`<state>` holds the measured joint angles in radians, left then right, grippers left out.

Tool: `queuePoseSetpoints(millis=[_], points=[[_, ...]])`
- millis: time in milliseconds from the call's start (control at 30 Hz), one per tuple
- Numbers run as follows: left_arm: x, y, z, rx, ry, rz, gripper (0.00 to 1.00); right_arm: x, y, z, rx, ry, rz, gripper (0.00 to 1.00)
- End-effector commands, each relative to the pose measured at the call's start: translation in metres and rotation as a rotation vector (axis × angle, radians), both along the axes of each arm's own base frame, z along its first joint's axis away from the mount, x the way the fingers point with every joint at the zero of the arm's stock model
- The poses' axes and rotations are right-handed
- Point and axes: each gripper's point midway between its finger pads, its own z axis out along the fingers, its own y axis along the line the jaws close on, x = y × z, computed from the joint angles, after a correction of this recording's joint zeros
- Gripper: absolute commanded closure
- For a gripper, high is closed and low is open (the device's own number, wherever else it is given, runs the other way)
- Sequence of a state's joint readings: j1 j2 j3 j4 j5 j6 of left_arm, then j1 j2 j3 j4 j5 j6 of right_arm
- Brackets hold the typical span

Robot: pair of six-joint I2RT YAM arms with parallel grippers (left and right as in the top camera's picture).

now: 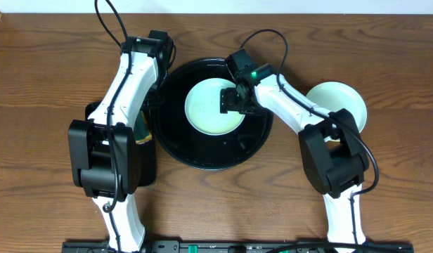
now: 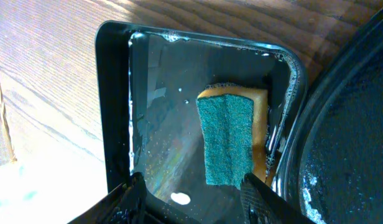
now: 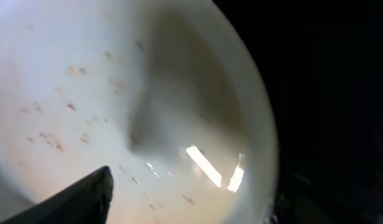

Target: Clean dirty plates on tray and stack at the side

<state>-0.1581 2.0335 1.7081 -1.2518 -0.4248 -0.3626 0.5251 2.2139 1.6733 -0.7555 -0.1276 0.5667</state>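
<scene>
Right gripper (image 1: 233, 100) sits over the brown-speckled plate (image 1: 206, 109) mid round tray (image 1: 202, 151), jaws mostly open, nothing visibly held; plate stack (image 1: 343, 97) waits right of tray, this one unwiped, unstacked.

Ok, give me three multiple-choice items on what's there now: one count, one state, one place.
1. How many plates lie on the round tray? A none; B one; C three.
2. That plate is: A spotless; B flecked brown; C upside down.
3. Where is the sponge? A on the round tray; B in the rectangular tray; C on the plate.

Key: 1 B, the overhead view shows a single plate there. 2 B, the right wrist view shows brown specks on it. 3 B, the left wrist view shows it lying inside that tray.
</scene>
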Motion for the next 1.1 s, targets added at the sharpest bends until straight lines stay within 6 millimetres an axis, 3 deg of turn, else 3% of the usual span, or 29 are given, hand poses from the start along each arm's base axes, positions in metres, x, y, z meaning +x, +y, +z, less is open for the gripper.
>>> queuePoseSetpoints(millis=[0,67,100,133,167,200,433,567,667,700,833,967,1067], points=[[-0.002,0.002,0.004,0.001,-0.003,0.003,0.5,-0.005,0.01,-0.017,0.06,0.064,-0.029,0.19],[-0.002,0.002,0.004,0.001,-0.002,0.003,0.5,-0.006,0.01,-0.024,0.066,0.087,-0.033,0.19],[-0.002,0.002,0.004,0.002,0.0,0.003,0.5,-0.007,0.008,-0.026,0.063,0.096,-0.037,0.27],[-0.003,0.002,0.004,0.002,0.001,0.003,0.5,-0.008,0.006,-0.028,0.059,0.104,-0.043,0.42],[-0.003,0.002,0.004,0.002,0.002,0.003,0.5,-0.008,0.003,-0.029,0.054,0.112,-0.06,0.95],[-0.003,0.003,0.004,0.002,0.003,0.003,0.49,-0.007,0.001,-0.03,0.051,0.113,-0.074,0.99],[-0.005,0.003,0.004,0.004,0.013,0.003,0.49,0.003,-0.022,-0.031,-0.023,0.079,-0.105,0.98],[-0.006,0.003,0.004,0.004,0.014,0.003,0.49,0.015,-0.047,-0.015,-0.16,-0.02,-0.114,0.98],[-0.005,0.003,0.004,0.004,0.013,0.003,0.49,0.027,-0.07,0.018,-0.295,-0.148,-0.13,0.98],[-0.005,0.003,0.004,0.004,0.011,0.003,0.49,0.034,-0.087,0.043,-0.394,-0.233,-0.139,0.98],[-0.004,0.003,0.004,0.003,0.006,0.003,0.48,0.04,-0.109,0.092,-0.535,-0.369,-0.143,0.99],[-0.001,0.002,0.004,0.001,-0.004,0.003,0.48,0.041,-0.113,0.117,-0.567,-0.432,-0.139,0.98],[-0.001,0.002,0.004,0.0,-0.009,0.003,0.45,0.041,-0.112,0.125,-0.575,-0.454,-0.129,0.98]])
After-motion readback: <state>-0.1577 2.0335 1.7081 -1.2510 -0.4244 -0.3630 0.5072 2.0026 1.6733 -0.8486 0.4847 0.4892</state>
